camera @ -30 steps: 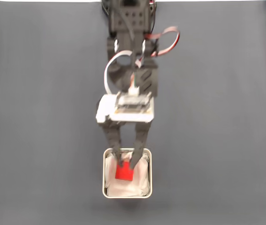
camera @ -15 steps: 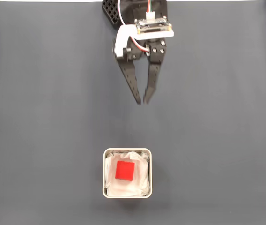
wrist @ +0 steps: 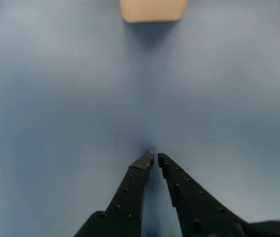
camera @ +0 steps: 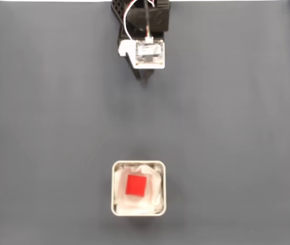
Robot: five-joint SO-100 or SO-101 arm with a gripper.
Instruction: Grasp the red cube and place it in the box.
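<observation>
Gripper (wrist: 155, 157) clenched, holding nothing, black perforated fingers (wrist: 130, 190) over dark matte cloth (camera: 237, 127); red cube (camera: 136, 185) sits on white lining in metal-rimmed box (camera: 113, 189)

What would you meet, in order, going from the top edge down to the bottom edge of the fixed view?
Arm → gripper → bare dark table → box with the red cube inside it.
</observation>
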